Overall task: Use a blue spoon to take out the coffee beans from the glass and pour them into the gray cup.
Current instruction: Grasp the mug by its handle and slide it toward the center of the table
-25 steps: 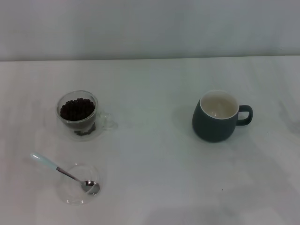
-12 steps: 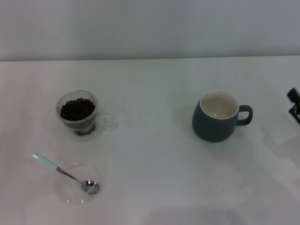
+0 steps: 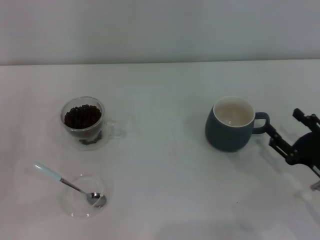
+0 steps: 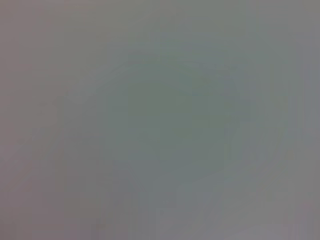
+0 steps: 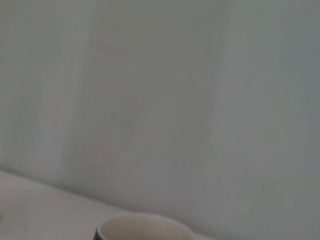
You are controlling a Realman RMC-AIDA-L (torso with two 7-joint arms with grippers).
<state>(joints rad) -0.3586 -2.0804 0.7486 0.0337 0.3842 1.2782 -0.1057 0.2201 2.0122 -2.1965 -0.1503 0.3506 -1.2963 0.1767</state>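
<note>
The biggest change was on the robot's right side. One second before, no arm was visible in the head view. Half a second before, only a dark tip showed at the right edge. At this moment the right gripper [image 3: 285, 131] had come in much further and was just beside the loop handle of the gray cup [image 3: 229, 126], on the cup's right. I judged that this arm was going to hold or steady the cup, so the task was only starting and no beans had been moved.

The right arm reached in low from the right edge, with its two dark fingers pointing toward the cup handle. The fingers stood apart, so the claw looked open and it held nothing, though the view of it was small and I was not fully sure. The right wrist view showed only the cream rim of the cup against the wall.

The left gripper was not visible in any view; the left wrist view showed nothing clear.

The other things had not moved. The glass [image 3: 83, 123] stood at the left, full of coffee beans [image 3: 82, 116]. The blue spoon [image 3: 67, 184] lay nearer to the robot, its metal bowl resting in a flat glass dish [image 3: 85, 196] and its pale handle pointing out to the left. Nothing touched it yet.
</note>
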